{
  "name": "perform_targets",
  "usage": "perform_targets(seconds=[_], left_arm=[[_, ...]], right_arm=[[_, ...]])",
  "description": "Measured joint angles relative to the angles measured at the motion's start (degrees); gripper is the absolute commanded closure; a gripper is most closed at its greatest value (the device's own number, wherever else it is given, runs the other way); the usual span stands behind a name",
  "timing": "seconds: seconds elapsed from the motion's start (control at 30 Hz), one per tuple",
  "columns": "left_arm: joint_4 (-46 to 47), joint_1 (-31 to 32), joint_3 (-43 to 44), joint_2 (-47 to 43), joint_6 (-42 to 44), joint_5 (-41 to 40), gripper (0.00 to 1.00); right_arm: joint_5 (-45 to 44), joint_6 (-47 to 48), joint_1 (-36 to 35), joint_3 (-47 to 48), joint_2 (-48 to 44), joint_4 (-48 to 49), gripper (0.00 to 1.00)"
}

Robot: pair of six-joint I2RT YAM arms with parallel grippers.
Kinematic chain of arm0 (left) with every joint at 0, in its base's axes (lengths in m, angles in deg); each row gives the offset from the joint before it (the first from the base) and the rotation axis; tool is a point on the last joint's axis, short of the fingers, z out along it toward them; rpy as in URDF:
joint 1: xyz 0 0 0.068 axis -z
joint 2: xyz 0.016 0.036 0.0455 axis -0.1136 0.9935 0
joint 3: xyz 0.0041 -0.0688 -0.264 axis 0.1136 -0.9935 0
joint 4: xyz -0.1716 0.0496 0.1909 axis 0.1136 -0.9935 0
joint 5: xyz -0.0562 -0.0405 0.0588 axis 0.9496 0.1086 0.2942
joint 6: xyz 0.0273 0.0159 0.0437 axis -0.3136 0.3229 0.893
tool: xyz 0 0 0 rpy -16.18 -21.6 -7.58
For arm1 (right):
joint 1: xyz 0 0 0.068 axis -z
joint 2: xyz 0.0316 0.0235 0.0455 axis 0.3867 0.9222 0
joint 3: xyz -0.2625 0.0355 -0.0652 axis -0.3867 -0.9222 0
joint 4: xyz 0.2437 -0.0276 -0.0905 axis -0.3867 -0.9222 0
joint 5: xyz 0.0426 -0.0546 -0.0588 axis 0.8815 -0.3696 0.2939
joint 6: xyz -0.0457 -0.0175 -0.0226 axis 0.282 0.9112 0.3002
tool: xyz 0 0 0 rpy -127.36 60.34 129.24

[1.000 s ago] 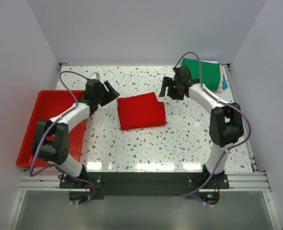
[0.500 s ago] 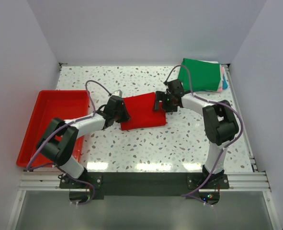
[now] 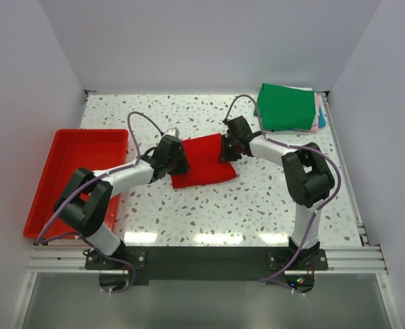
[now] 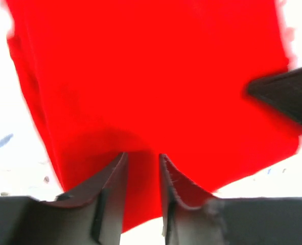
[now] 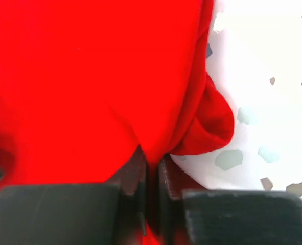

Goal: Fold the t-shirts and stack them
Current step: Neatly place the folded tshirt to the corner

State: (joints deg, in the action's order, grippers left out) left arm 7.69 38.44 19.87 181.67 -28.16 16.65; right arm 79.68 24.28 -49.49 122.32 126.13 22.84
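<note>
The left gripper (image 4: 142,159) is partly open over the left part of the folded red shirt (image 3: 205,161) on the table (image 3: 188,212); the right gripper (image 5: 149,157) is clamped on its right edge. Best to lift both sides level, keep the folds flat, and carry it onto the green shirt (image 3: 288,106) at far right

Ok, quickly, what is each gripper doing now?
Left gripper: jaws partly open just above the folded bright red cloth t-shirt.
Right gripper: jaws closed on the same t-shirt, opposite edge.
</note>
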Motion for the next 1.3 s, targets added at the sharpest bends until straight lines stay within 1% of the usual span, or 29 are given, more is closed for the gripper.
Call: perform_targets(seconds=[0.03, 0.23, 0.33, 0.47, 0.57, 0.73, 0.9, 1.07, 1.3], left_arm=[[-2.0, 0.0, 2.1, -0.2, 0.4, -0.2, 0.59], [-9.2, -0.3, 17.4, -2.9, 3.7, -1.0, 0.56], [-10.8, -0.5, 20.5, -7.6, 4.9, -1.0, 0.55], [-13.4, -0.8, 20.2, -14.4, 6.0, -1.0, 0.55], [-14.6, -0.8, 18.2, -17.5, 6.5, -0.7, 0.55], [-17.5, -0.8, 14.4, -18.7, 7.5, 0.2, 0.55], [-19.8, -1.1, 14.1, -18.7, 9.0, 1.3, 0.55], [-20.1, -2.2, 14.2, -18.6, 10.5, 2.4, 0.55], [-20.1, -3.4, 14.3, -17.7, 11.8, 4.8, 0.55]], right_arm=[[-0.4, 0.2, -0.2, 0.3, 0.2, -0.5, 1.00], [-2.5, 3.8, -0.2, 3.6, 0.6, -4.9, 1.00], [-4.3, 7.0, 0.5, 8.8, 1.7, -8.6, 1.00], [-8.3, 12.2, 2.4, 20.6, 4.7, -13.6, 1.00], [-12.1, 15.8, 4.2, 30.5, 7.4, -17.1, 1.00], [-17.4, 21.3, 7.5, 45.2, 12.8, -21.0, 1.00], [-22.0, 26.0, 10.0, 59.3, 21.1, -24.7, 1.00], [-24.6, 29.7, 11.1, 65.1, 25.4, -26.8, 1.00], [-26.2, 33.6, 11.7, 69.7, 25.7, -27.8, 1.00]])
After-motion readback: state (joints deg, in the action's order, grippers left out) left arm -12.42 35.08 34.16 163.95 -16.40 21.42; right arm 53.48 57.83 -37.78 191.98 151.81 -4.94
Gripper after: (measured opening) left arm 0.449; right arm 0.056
